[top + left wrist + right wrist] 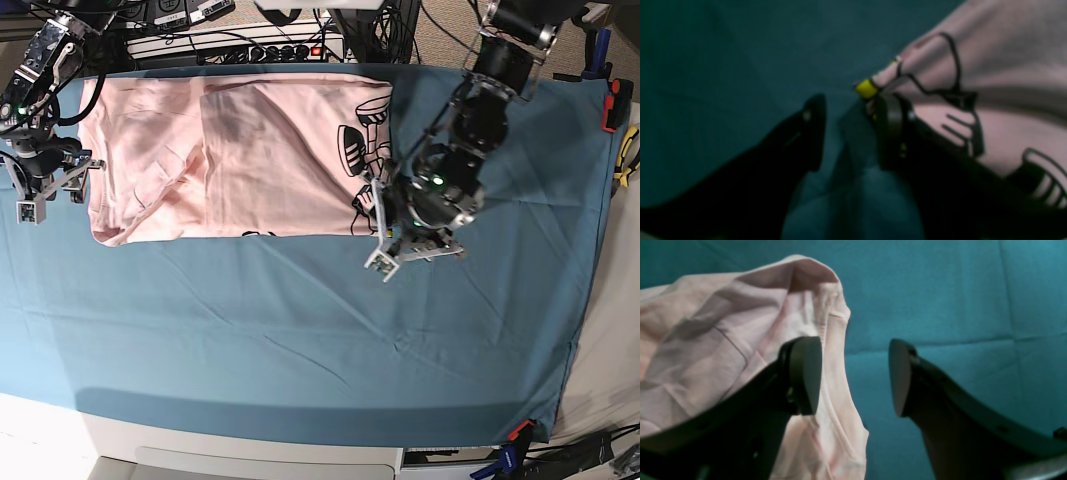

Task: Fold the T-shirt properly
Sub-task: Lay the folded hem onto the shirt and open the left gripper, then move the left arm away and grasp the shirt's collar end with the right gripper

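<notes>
The large pale pink cotton T-shirt [220, 160] lies flattened on the far left part of the tabletop, folded into a wide rectangle with one panel laid over another, so a vertical fold edge runs down its middle. Soft wrinkles cross the plain left part, and along the right edge a black cartoon print with a small yellow patch shows, partly wrapped around the fold. In the left wrist view that print [960, 100] appears as thick black outlines on pink cloth, blurred, with the yellow patch at the cloth's edge. In the right wrist view the shirt's stitched hem [826, 326] rises in a soft loop above the cloth beneath it. The left tool [392, 245] hovers at the shirt's lower right corner with its jaws apart, one finger just beside the printed edge and nothing between them. The right tool [45, 190] sits at the shirt's left edge, jaws likewise spread and holding nothing. A teal cloth [300, 320], creased in long shallow lines, covers the tabletop. Beyond the far edge run black cables and a power strip [250, 45], and small clamps [515, 432] pin the cloth at its right side.
</notes>
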Controlling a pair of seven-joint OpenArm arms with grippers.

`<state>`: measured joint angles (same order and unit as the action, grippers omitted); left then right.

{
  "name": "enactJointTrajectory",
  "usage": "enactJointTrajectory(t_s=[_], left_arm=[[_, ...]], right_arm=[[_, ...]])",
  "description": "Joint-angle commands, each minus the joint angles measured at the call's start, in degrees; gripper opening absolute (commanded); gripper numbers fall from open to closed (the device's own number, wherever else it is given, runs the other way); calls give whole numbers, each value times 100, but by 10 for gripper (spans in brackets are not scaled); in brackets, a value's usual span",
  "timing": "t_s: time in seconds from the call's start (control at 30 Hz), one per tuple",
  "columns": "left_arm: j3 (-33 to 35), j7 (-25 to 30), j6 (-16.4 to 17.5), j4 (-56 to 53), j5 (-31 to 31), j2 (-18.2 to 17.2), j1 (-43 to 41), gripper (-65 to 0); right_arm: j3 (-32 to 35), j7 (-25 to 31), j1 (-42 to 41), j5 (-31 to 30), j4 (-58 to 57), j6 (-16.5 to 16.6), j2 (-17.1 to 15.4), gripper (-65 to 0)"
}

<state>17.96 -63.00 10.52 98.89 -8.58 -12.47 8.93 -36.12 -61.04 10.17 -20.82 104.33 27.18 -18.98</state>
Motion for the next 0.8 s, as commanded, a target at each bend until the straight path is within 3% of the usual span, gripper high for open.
enactJointTrajectory(t_s=[0.0,0.13,0.27,0.43,0.6,0.77], left_arm=[[-96,39,11,149,-149,-24,105,-410],[-402,-109,289,203,-726,-140,103,-410],[-629,-125,479,240,-1200,-426,105,-410],[-1025,-68,608,372,-1379,-831,109,-410],[-1786,2,754,769,-1755,-1272,107,-410],[-2612,4,756,938,-1899,-1746,105,-410]], right_arm=[[-37,129,-55,-15,92,-28,-118,-328],[-136,85,-107,511,92,-487,-127,-328],[-796,-70,-275,260,-28,-509,-282,-328],[-1506,-739,-597,-1445,-1434,-9,-905,-328],[-1506,-1896,-1064,-3519,-3394,719,-1502,-328],[-999,-1896,-1128,-4614,-4905,1003,-1799,-328]])
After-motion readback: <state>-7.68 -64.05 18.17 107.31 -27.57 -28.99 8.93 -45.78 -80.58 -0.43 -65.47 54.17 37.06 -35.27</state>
